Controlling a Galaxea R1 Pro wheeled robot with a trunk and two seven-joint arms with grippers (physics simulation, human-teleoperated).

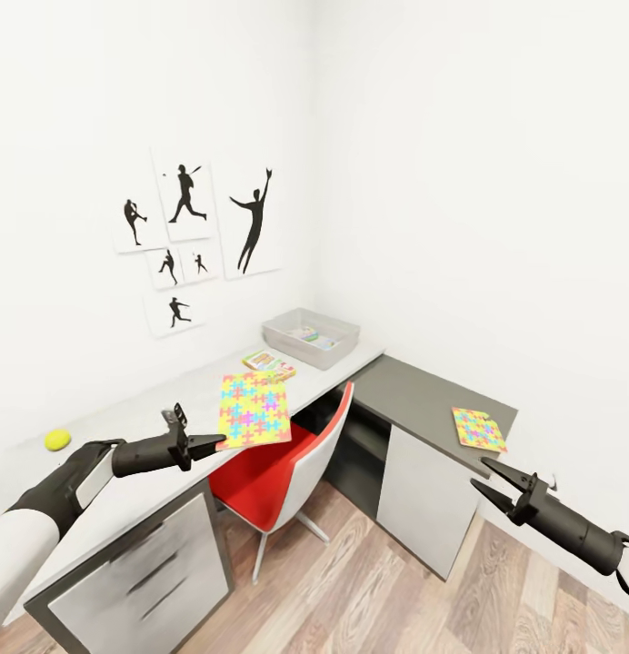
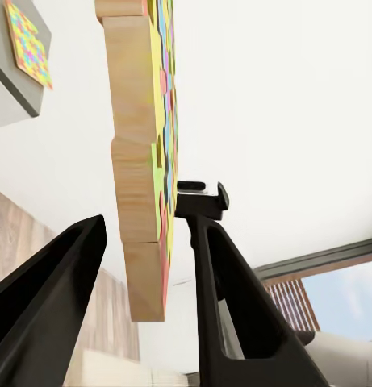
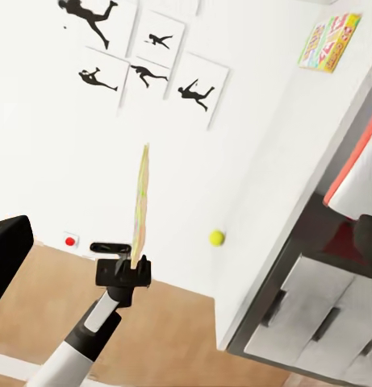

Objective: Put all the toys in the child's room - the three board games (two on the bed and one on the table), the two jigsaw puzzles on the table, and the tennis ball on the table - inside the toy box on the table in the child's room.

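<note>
Over the front edge of the table (image 1: 151,409), in the head view, the left gripper (image 1: 210,444) has its fingers clamped on the near edge of a puzzle (image 1: 253,408), which hangs lifted above the red chair (image 1: 278,472), probably raised clear of the top so it can be carried to the toy box (image 1: 312,337) at the far corner against the wall; something colourful already lies inside that box, too small to name. A game (image 1: 268,364) lies flat just in front of the box, near the table's back edge, and the ball (image 1: 57,440) sits at the near left end of the table close to the wall. The second puzzle (image 1: 479,429) lies on the right end of the dark side desk (image 1: 414,400), and the right gripper (image 1: 485,478) hovers low just short of that corner with its fingers spread and nothing between them, seemingly readied for that board. From the left wrist view the puzzle's wooden edge (image 2: 141,161) stands between the two black fingers (image 2: 226,274), one pressed on the printed face, the other looking slightly apart from the back. From the right wrist view the left gripper (image 3: 125,270) holds the puzzle (image 3: 141,201) edge-on, with the ball (image 3: 216,238) and game (image 3: 329,42) resting on the table behind it
</note>
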